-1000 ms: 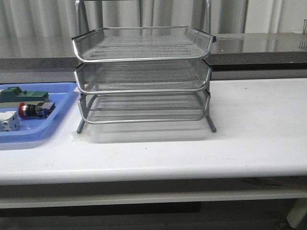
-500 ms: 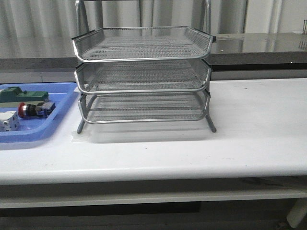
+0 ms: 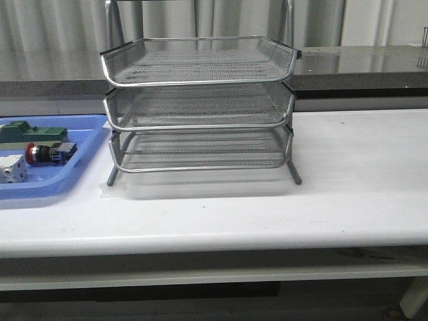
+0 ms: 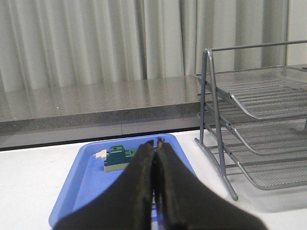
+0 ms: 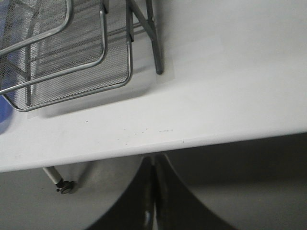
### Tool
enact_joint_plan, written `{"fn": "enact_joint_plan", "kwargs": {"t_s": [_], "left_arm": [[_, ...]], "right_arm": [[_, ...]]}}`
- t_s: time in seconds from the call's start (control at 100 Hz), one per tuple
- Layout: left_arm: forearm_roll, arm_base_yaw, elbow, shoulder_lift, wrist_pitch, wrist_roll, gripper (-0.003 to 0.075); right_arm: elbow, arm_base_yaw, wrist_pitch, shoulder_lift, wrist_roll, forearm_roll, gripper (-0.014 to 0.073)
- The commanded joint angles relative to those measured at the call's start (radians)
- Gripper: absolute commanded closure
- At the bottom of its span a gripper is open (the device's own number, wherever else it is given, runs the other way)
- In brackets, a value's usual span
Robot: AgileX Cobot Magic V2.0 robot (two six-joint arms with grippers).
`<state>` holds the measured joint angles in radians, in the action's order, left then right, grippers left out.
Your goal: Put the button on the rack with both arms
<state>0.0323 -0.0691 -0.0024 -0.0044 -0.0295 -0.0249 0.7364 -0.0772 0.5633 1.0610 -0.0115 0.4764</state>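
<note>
The button (image 3: 50,153) lies on its side in the blue tray (image 3: 80,168), left of the rack (image 3: 199,107). In the front view we see its long axis running across the table, red head pointing away from the rack and blue-black end toward it. A green block (image 3: 33,132) sits just behind it and a white cube (image 3: 12,168) just in front.

In the left wrist view we see the left gripper (image 4: 156,146) with fingers pressed together, holding nothing, above the blue tray beside the rack; the green block shows beyond the fingertips.

In the right wrist view we see the right gripper (image 5: 153,167) closed and empty, higher than the table (image 5: 230,86) edge in front of the rack's foot.
</note>
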Motion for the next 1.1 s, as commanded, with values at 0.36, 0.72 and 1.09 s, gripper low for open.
{"fn": "enact_joint_plan", "kwargs": {"t_s": [0.36,0.72,1.09], "left_arm": [[-0.005,0.002,0.055,-0.033,-0.073,0.011,0.0741],[-0.005,0.002,0.055,-0.033,-0.073,0.011,0.0741],[-0.005,0.002,0.055,-0.033,-0.073,0.011,0.0741]], "right_arm": [[0.034,-0.005,-0.121,0.114,0.149,0.317,0.0281],[0.035,-0.026,-0.170,0.293,0.383,0.650,0.0161],[0.149,-0.026,0.015,0.544,0.844,1.224,0.0160]]}}
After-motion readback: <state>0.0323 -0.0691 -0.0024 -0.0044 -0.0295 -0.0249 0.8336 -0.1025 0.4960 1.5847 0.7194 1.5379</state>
